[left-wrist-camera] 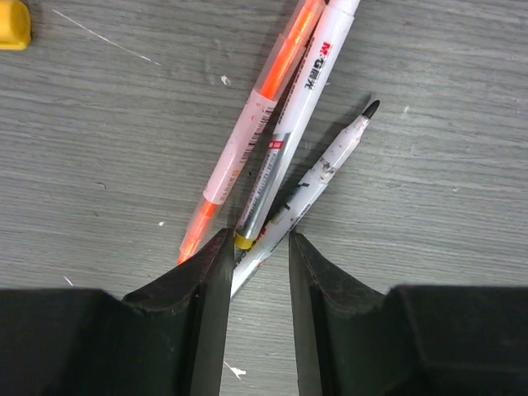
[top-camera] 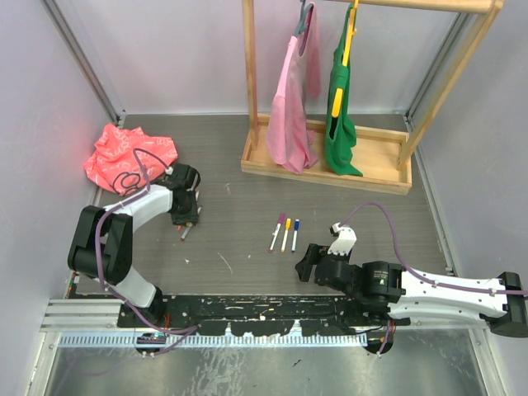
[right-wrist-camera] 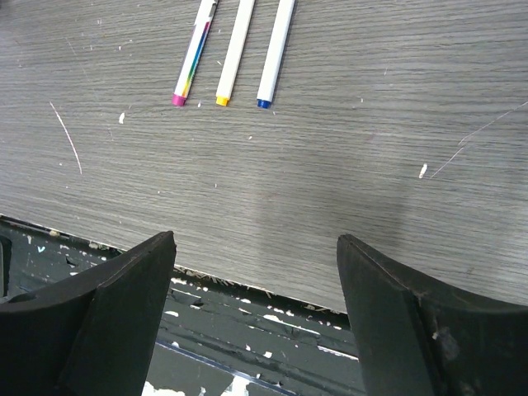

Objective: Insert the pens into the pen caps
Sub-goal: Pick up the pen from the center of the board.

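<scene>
In the left wrist view three pens lie bunched on the grey table: an orange pen (left-wrist-camera: 247, 140), a white pen with a yellow end (left-wrist-camera: 285, 132) and an uncapped white pen with a dark tip (left-wrist-camera: 330, 161). My left gripper (left-wrist-camera: 256, 239) hangs just above their near ends. Its jaws stand a narrow gap apart, the uncapped pen's end lies by the left finger, and bare table shows between them. A yellow pen cap (left-wrist-camera: 12, 25) lies at the far left. Three more pens (top-camera: 285, 233), with pink, yellow and blue ends, lie side by side mid-table. My right gripper (right-wrist-camera: 256, 239) stands wide open and empty over the near table edge.
A crumpled pink bag (top-camera: 128, 157) lies at the back left. A wooden rack (top-camera: 326, 161) with a pink and a green garment stands at the back right. A black paint-chipped strip (top-camera: 264, 309) runs along the table's near edge.
</scene>
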